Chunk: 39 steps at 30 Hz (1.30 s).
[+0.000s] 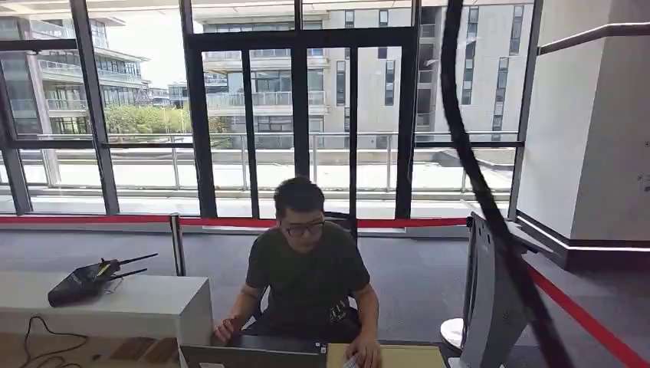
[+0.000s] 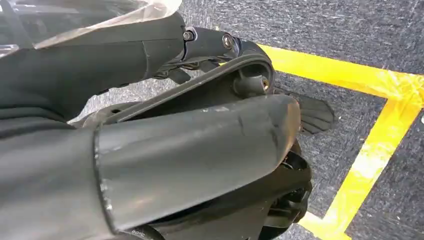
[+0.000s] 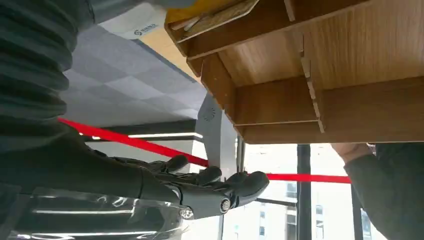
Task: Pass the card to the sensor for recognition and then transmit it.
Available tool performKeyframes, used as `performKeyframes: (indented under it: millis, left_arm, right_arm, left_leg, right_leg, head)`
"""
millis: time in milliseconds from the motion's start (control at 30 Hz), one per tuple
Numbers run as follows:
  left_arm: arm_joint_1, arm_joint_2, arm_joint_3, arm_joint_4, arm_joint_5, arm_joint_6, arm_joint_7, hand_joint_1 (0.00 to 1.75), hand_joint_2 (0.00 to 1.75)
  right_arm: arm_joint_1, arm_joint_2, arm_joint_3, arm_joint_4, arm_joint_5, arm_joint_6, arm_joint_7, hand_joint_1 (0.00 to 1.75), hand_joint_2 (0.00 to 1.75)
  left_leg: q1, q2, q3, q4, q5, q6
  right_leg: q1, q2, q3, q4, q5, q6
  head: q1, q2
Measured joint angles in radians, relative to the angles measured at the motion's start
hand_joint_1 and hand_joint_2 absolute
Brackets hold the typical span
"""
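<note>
Right hand point(image 3: 210, 185) hung above the wooden compartments, fingers loosely extended and holding nothing. A small pale object, perhaps the card point(image 1: 351, 362), lay on the desktop by the person's hand point(image 1: 366, 354), ahead. Left hand's state could not be told.

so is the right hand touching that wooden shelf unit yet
Apart. The right wrist view shows the right hand separated from the wooden shelf unit by a clear gap.

head forward, left wrist floorward, right wrist forward and somewhat down
</note>
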Motion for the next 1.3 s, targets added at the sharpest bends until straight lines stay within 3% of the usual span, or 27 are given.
performKeyframes:
  millis: [1300]
  left_arm:
    - [0.000, 0.004, 0.001, 0.001, 0.037, 0.036, -0.002, 0.00, 0.00]
  right_arm:
    - [-0.044, 0.034, -0.005, 0.196, -0.028, -0.027, -0.012, 0.00, 1.75]
  left_leg:
    - [0.000, 0.000, 0.000, 0.000, 0.000, 0.000]
  right_leg:
    - [0.000, 0.000, 0.000, 0.000, 0.000, 0.000]
  head:
    - [0.000, 0.000]
